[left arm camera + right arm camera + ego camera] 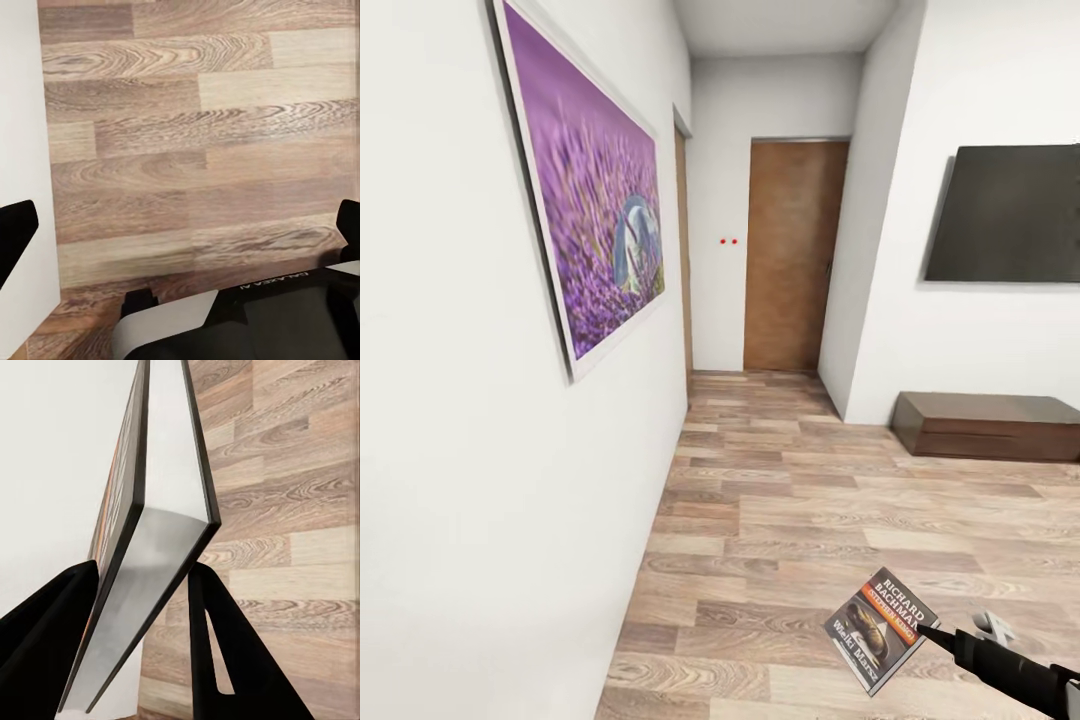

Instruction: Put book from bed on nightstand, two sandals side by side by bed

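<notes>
Right gripper [142, 585] is clamping the book [882, 628] by one edge, carrying it tilted above the plank floor [780, 520]; light, stiff, slick-covered, likely pivoting unless pinched deep; left gripper [180, 247] is gaping empty.

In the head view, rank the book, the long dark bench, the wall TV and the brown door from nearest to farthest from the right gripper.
1. The book, clamped in the right gripper at lower right.
2. The long dark bench, on the floor against the right wall.
3. The wall TV, mounted above the bench.
4. The brown door, at the corridor's far end.
</notes>
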